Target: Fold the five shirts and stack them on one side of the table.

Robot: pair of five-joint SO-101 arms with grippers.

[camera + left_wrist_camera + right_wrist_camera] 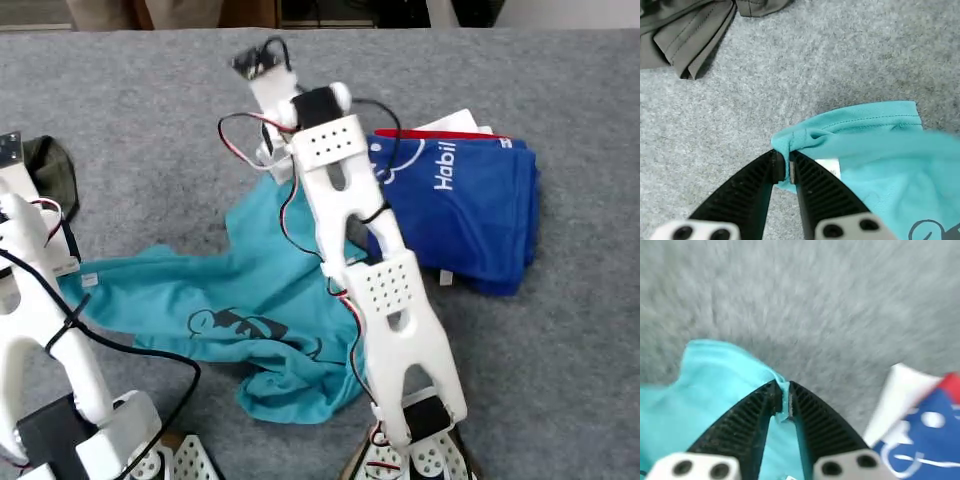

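Observation:
A teal shirt [240, 300] with a dark print lies spread and crumpled across the middle of the grey table [150, 110]. My left gripper [783, 167] is shut on a bunched edge of the teal shirt [870, 145], near its white label [829, 166], at the table's left side. My right gripper [783, 401] is shut on another corner of the teal shirt [705, 390], at its far end next to the stack. A folded blue shirt [470, 205] tops a stack at the right, with red and white layers [450, 128] under it.
A dark olive shirt [52, 172] lies bunched at the left edge, also seen as the olive shirt [685, 30] in the left wrist view. The right arm [370, 260] stretches over the teal shirt's right part. Bare table lies at the far side and front right.

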